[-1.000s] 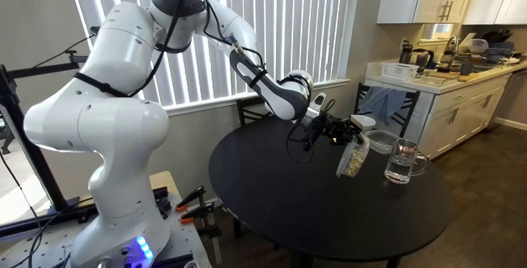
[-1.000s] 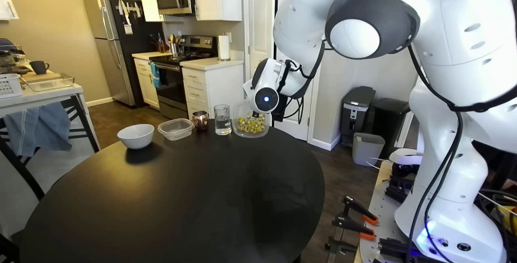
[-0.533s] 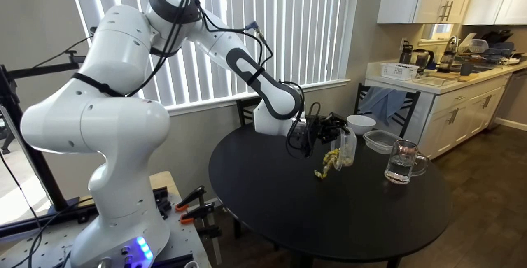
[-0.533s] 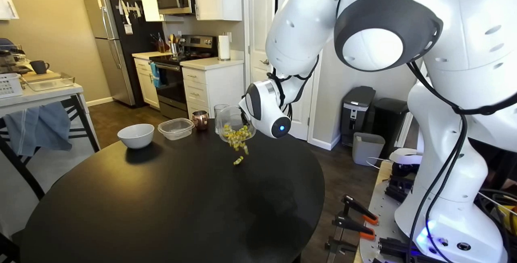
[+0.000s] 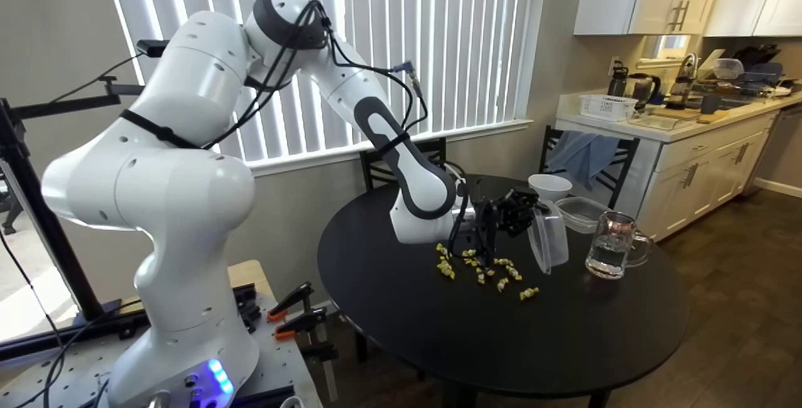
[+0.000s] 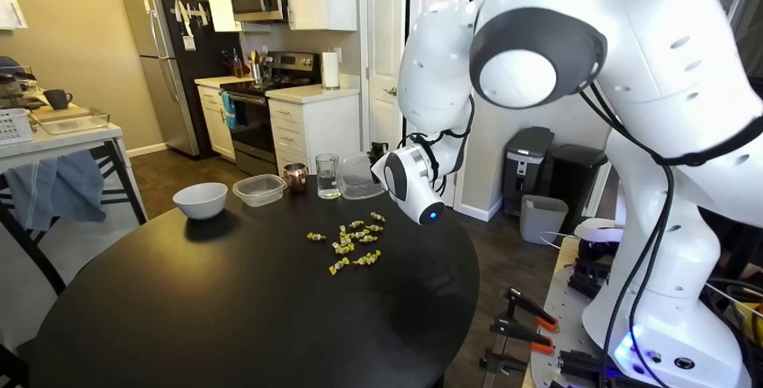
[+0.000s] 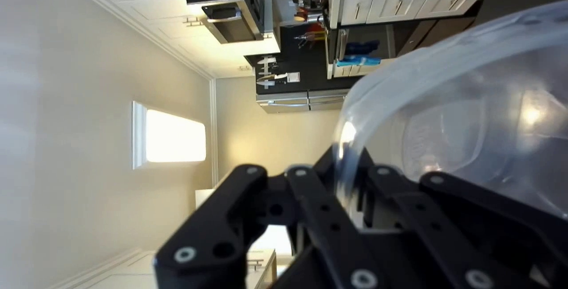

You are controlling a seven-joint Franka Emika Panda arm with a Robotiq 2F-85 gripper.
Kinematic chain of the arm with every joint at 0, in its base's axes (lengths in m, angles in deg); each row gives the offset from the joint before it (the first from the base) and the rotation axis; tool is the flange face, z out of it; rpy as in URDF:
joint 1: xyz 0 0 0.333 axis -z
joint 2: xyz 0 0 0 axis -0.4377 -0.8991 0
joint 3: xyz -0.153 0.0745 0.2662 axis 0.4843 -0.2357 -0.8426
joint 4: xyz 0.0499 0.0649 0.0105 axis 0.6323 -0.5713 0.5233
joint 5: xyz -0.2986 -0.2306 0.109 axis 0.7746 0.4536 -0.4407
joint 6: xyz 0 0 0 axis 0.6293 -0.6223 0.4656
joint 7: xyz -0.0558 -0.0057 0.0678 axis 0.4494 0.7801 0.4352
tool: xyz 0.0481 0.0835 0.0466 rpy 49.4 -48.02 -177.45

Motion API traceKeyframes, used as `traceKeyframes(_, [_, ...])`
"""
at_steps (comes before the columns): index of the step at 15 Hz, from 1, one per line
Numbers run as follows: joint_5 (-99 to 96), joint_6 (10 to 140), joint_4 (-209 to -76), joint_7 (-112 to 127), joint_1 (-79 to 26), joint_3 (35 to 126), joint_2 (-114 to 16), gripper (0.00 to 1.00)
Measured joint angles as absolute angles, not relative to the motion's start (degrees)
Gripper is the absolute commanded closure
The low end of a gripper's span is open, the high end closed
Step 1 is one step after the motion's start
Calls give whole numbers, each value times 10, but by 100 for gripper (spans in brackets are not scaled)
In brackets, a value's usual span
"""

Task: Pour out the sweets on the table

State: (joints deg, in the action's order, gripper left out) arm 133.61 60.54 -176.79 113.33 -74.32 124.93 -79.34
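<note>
The sweets, small yellow and pale wrapped pieces, lie scattered on the black round table (image 5: 489, 339). They show in both exterior views (image 5: 445, 269) (image 6: 343, 249), partly behind the arm in one of them. My gripper (image 5: 539, 204) is shut on the rim of a clear squarish plastic container (image 5: 550, 242), held tilted on its side near the tabletop. The container (image 6: 357, 179) looks empty, and no sweets show inside it in the wrist view (image 7: 443, 133). There its rim runs between the fingertips of the gripper (image 7: 346, 164).
A glass mug (image 5: 606, 254) with clear liquid stands close beside the held container. A copper mug (image 6: 295, 177), a second clear container (image 6: 259, 191) and a white bowl (image 6: 201, 201) line the table's edge. A chair with a blue cloth (image 5: 579, 154) stands behind.
The container first held the sweets, then tipped and the sweets slid out in a stream. Now they lie spread on the table, and the emptied container has swung back toward the glass mug.
</note>
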Motion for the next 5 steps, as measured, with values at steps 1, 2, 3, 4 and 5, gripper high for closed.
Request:
traceKeyframes(1, [1334, 597, -1766, 1107, -699, 1211, -770, 99])
traceKeyframes(2, [1333, 596, -1763, 1081, -657, 1176, -747, 99])
traceKeyframes(3, [1332, 596, -1761, 1058, -613, 1140, -725, 99])
traceKeyframes(4, [1331, 596, -1757, 1036, -568, 1103, -704, 99])
traceKeyframes(5, [1331, 595, -1754, 1017, -524, 1066, -685, 99])
